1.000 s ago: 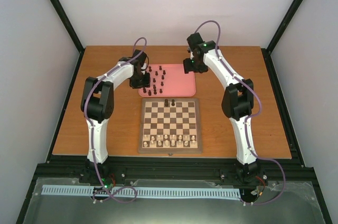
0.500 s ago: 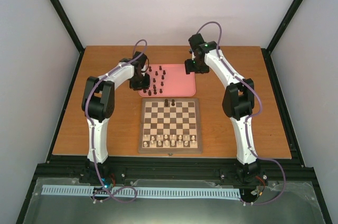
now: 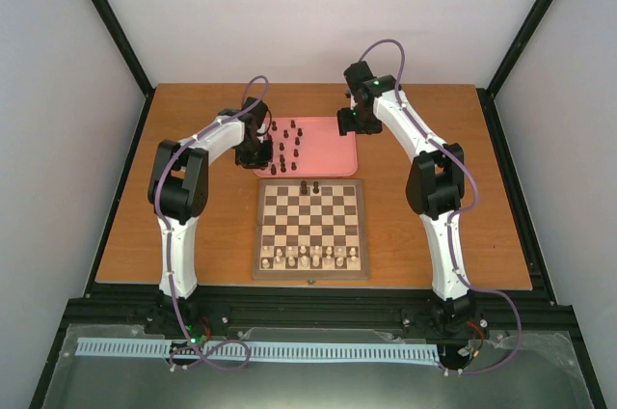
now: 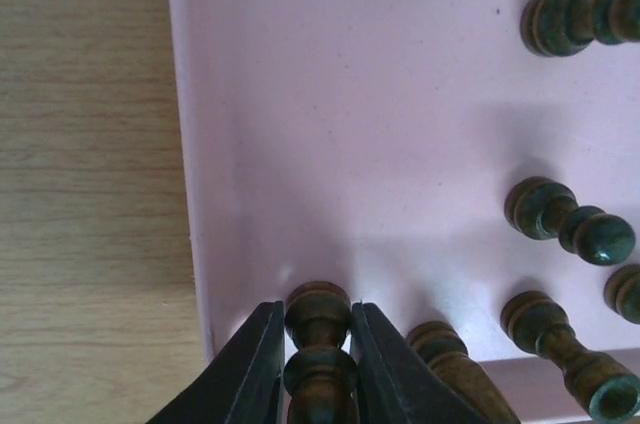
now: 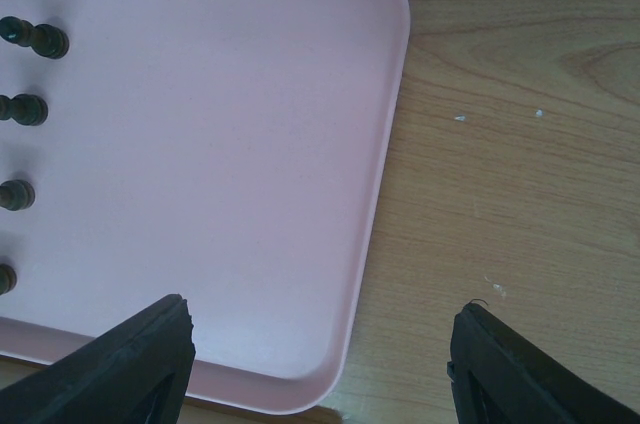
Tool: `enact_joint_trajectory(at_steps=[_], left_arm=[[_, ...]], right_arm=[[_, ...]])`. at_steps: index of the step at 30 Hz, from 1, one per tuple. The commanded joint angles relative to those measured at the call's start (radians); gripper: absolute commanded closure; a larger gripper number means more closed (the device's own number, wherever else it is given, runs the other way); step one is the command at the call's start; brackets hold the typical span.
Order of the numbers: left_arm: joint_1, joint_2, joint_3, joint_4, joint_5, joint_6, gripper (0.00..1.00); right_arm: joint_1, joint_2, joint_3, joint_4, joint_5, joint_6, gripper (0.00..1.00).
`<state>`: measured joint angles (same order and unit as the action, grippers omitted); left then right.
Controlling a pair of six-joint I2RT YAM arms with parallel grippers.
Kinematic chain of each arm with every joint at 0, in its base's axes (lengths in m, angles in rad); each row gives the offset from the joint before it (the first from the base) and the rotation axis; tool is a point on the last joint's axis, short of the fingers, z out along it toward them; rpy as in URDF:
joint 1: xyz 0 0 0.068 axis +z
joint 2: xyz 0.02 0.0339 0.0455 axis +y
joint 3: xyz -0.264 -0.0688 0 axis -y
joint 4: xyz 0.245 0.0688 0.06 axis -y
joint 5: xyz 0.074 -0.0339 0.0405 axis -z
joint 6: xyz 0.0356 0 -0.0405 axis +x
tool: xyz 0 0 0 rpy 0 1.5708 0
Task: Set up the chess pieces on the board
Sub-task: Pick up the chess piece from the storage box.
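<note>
- Overhead first: the left gripper (image 3: pixel 258 150) sits low over the near-left corner of the one pink tray (image 3: pixel 333 144). The loose dark chess pieces (image 3: pixel 289 147) stand just to its right. I count about a dozen there, though they are too small to be sure.
- Nearer than that gripper lies the single board (image 3: pixel 310 229) on the desk (image 3: pixel 145 226). Two dark pieces stand on its far row. The pale pieces (image 3: pixel 308 257) fill two rows at its near edge, too small to count.
- The right gripper (image 3: pixel 349 124) hangs by the tray's far-right corner, well apart from the pieces.
- From the left wrist, that gripper is closed on one dark piece (image 4: pixel 318 299). Its fingers (image 4: pixel 255 369) touch the stem on both sides, and the base seems to rest on the tray close to its left wall.
- Seven dark pieces show in this view, counting the gripped one. One is just beside the right finger, three are further right, and two sit ahead near the top edge, some cut off by the frame.
- The step in hand looks like the pick of one dark piece. The next move probably calls for a straight lift, so the close neighbour is not knocked, then a carry back to the board's far rows.
- From the right wrist, the gripper is wide open with nothing between its fingers (image 5: pixel 140 359). Under it are the tray's corner and bare desk.
- Five dark pieces stand in a column well off to its left.
</note>
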<state>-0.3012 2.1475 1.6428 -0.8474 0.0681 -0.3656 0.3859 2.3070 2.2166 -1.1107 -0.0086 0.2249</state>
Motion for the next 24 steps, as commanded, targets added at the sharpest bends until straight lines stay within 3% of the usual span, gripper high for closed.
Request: enact_joint_trajectory(at_steps=[1,5,8,17,24], left_arm=[[0.002,-0.029,0.04,-0.016,-0.002,0.007,0.84],[0.002,-0.035,0.049,-0.031,0.0,0.013,0.93],[0.002,-0.046,0.059,-0.051,0.0,0.018,0.95],[-0.001,-0.148,0.183,-0.243,-0.005,0.07,0.93],[-0.081,-0.314,0.076,-0.356,0.033,0.072,0.87]], right_arm=[[-0.004,0.002,-0.003,-0.011,0.009,0.0,0.3],[-0.004,0.0,-0.003,-0.013,0.009,0.002,0.29],[-0.004,0.0,-0.003,-0.015,0.008,0.005,0.3],[-0.004,-0.026,-0.009,-0.023,0.012,0.008,0.3],[-0.004,-0.052,-0.019,-0.026,0.016,0.009,0.29]])
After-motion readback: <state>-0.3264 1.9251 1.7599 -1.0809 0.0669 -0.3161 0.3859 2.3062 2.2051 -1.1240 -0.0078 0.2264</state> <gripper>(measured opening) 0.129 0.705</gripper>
